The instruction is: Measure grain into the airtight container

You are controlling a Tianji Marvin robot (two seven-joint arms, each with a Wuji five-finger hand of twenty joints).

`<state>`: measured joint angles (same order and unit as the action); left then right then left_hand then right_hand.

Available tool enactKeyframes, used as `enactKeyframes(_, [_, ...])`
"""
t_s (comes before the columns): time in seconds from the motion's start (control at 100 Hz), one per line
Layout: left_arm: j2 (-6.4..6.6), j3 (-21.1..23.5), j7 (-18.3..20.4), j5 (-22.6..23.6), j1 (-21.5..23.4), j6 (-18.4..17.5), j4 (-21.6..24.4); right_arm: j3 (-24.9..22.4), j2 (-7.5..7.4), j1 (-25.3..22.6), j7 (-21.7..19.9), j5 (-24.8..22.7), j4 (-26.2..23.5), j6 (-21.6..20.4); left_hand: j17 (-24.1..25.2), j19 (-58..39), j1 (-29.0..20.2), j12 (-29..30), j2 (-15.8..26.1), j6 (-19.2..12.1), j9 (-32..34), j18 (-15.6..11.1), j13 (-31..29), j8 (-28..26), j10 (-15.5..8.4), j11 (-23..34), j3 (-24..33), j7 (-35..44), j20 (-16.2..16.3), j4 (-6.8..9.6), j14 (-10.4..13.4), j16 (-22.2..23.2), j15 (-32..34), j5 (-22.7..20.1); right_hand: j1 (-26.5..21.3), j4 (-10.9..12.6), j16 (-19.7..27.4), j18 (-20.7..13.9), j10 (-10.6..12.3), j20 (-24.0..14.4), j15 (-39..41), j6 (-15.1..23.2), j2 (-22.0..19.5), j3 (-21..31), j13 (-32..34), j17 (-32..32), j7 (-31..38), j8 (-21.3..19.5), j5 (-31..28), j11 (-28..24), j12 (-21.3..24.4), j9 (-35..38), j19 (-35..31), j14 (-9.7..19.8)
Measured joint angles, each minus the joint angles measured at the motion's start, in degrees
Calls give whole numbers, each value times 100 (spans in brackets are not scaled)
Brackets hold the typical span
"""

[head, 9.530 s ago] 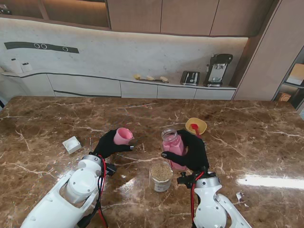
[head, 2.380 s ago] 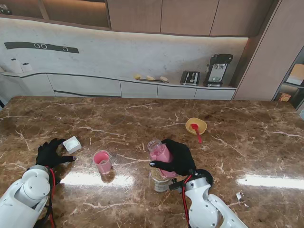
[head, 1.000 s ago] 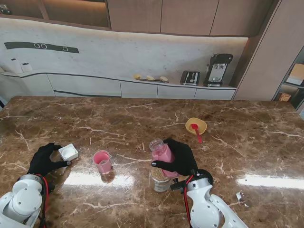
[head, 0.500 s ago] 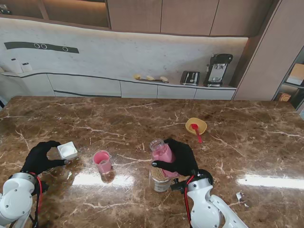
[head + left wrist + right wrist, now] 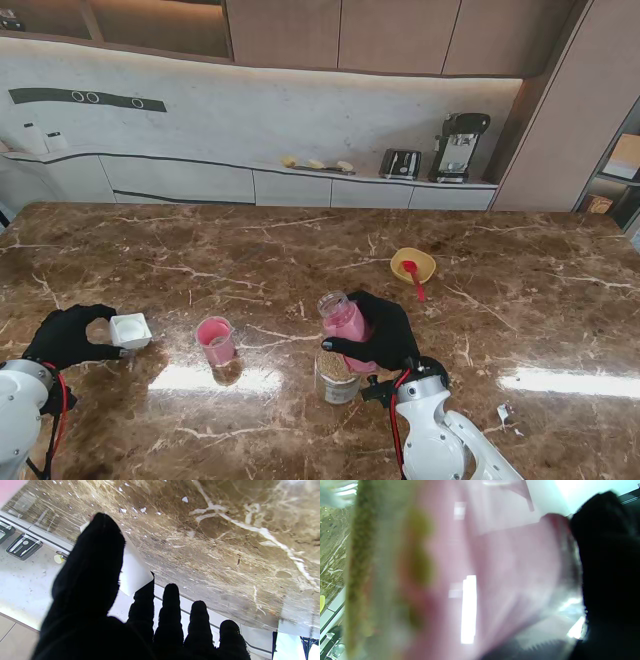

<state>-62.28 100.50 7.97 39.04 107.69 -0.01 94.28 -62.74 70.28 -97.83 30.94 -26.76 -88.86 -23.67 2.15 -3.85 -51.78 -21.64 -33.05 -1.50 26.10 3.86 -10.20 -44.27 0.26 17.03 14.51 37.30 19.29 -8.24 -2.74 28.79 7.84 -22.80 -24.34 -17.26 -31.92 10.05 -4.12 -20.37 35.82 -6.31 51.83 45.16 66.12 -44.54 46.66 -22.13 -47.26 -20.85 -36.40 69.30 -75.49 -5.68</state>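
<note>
My right hand (image 5: 384,332) is shut on a clear jar with pink contents (image 5: 343,320), open-mouthed and tilted a little to the left. It hangs just above a short glass jar of brown grain (image 5: 338,378) standing on the table. In the right wrist view the pink jar (image 5: 510,580) fills the picture, with the grain jar (image 5: 360,567) blurred beside it. My left hand (image 5: 68,336) is shut on a small white square lid (image 5: 130,330), raised off the table at the near left; the lid (image 5: 132,572) shows between thumb and fingers (image 5: 142,610). A pink cup (image 5: 214,340) stands upright between the hands.
A yellow bowl (image 5: 413,263) with a red spoon (image 5: 411,275) lies farther from me on the right. A small white scrap (image 5: 503,412) lies at the near right. The brown marble table (image 5: 500,300) runs wide; a counter with appliances stands behind it.
My left hand has taken hold of the white lid, lifted it and drawn it nearer to me and to the left. The right hand with the pink jar has barely moved.
</note>
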Motion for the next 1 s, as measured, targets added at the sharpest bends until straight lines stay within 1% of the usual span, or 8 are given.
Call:
enactKeyframes(0.07, [25,63,218,78,39,78,118,0,0,0,0,0,-2,-1,52,-120,243,-15,-70,84,104,67,-108,-80,6,6,347,-1,323,-78,-25,9,11,-48,0,0,0,0,0,0,0,0,0,0,0,0,0,0,0,0,0,0,0,0])
enactKeyframes(0.16, [61,155,563,226,88,182,276,0,-1,-1,-1,0,-9,-1,77,-191,521,-75,-239,224,451,142,-365,-188,36,6,921,-2,683,-91,-109,72,72,-121,0,0,0,0,0,0,0,0,0,0,0,0,0,0,0,0,0,0,0,0])
enactKeyframes(0.3, [127,302,943,470,161,283,492,-2,-1,-8,4,-6,-26,-6,120,-258,806,-239,-292,313,594,215,-512,-363,101,145,1305,-2,950,-94,-241,158,115,-135,0,0,0,0,0,0,0,0,0,0,0,0,0,0,0,0,0,0,0,0])
enactKeyframes(0.42, [192,412,1365,802,200,412,680,-4,-1,-8,16,-14,-30,-10,128,-330,992,-456,-292,339,998,280,-791,-435,215,346,1491,-2,1156,-94,-399,329,311,-158,0,0,0,0,0,0,0,0,0,0,0,0,0,0,0,0,0,0,0,0])
enactKeyframes(0.61, [278,432,1694,1271,216,626,872,2,-1,-11,6,-14,-40,-10,203,-546,1190,-1017,-409,424,1576,420,-1278,-483,281,822,1874,-2,1699,-95,-648,740,752,-236,0,0,0,0,0,0,0,0,0,0,0,0,0,0,0,0,0,0,0,0])
enactKeyframes(0.72, [314,407,2020,1710,196,667,961,4,-1,-15,0,-12,-53,-9,257,-556,1359,-1932,-425,462,1858,507,-1508,-576,279,926,2032,-2,2125,-95,-732,966,978,-280,0,0,0,0,0,0,0,0,0,0,0,0,0,0,0,0,0,0,0,0])
enactKeyframes(0.84, [347,322,2147,1992,133,667,990,5,-1,-18,-4,-7,-62,-6,259,-601,1365,-2255,-426,462,1860,555,-1510,-589,277,979,2033,-2,2210,-95,-743,1036,1108,-280,0,0,0,0,0,0,0,0,0,0,0,0,0,0,0,0,0,0,0,0])
enactKeyframes(1.0, [367,157,2221,2422,17,569,1009,5,-3,-25,-8,-6,-73,-5,259,-617,1492,-2327,-464,465,1933,629,-1602,-653,242,998,2157,-2,2226,-95,-749,1050,1173,-336,0,0,0,0,0,0,0,0,0,0,0,0,0,0,0,0,0,0,0,0])
